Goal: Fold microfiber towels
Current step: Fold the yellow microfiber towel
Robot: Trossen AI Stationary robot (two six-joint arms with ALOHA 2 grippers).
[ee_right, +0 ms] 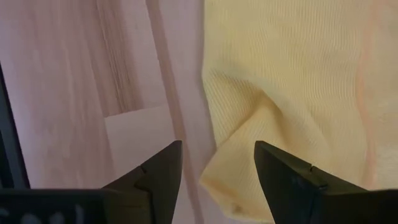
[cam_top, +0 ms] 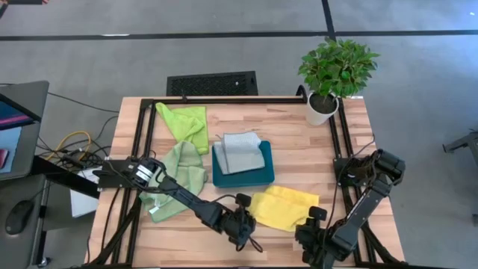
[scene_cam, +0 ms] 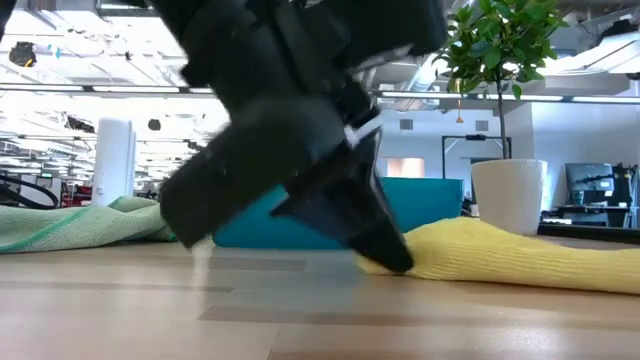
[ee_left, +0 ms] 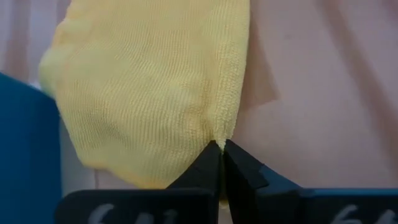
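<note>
The left gripper point(ee_left: 221, 148) is sitting low at the tabletop point(cam_top: 299, 131) front, its jaws closed tight on the near-left edge of the yellow towel point(cam_top: 284, 207). The right gripper point(ee_right: 217, 158) is hovering at the towel's near-right corner, jaws standing partly open, holding nothing. The yellow towel is lying rumpled on the tabletop just in front of the tray point(cam_top: 243, 178). The grey towel point(cam_top: 243, 152) is lying folded in the tray. The sage towel point(cam_top: 179, 179) is lying bunched to the left of the tray, under the left arm. The lime towel point(cam_top: 187, 123) is lying behind it, towards the far edge. A plant point(cam_top: 336, 71) is standing at the far-right corner.
</note>
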